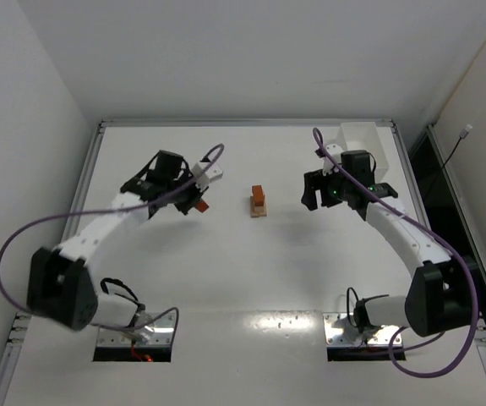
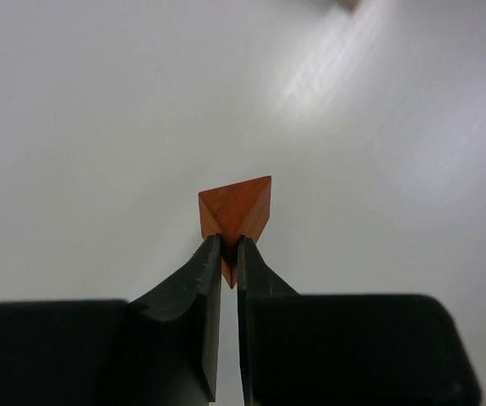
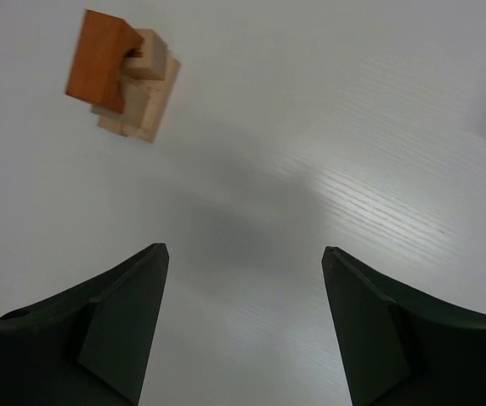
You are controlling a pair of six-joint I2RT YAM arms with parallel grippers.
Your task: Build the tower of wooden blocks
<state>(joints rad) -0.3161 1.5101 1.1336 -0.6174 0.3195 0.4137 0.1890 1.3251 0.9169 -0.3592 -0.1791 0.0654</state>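
The wood block tower [image 1: 260, 201] stands mid-table, pale tan pieces below and a reddish-brown block on top; it also shows in the right wrist view, tower [image 3: 124, 76], at the upper left. My left gripper [image 1: 199, 203] is to the tower's left, shut on a reddish-brown wedge [image 2: 236, 211] that sticks out past the fingertips. In the left wrist view the gripper [image 2: 229, 244] pinches the wedge's near corner. My right gripper [image 1: 313, 193] is to the tower's right, and in the right wrist view that gripper [image 3: 244, 252] is open with only bare table between its fingers.
A white rectangular bin [image 1: 365, 144] stands at the back right, behind the right arm. Purple cables loop from both arms. The table's raised rim [image 1: 243, 123] runs along the far edge.
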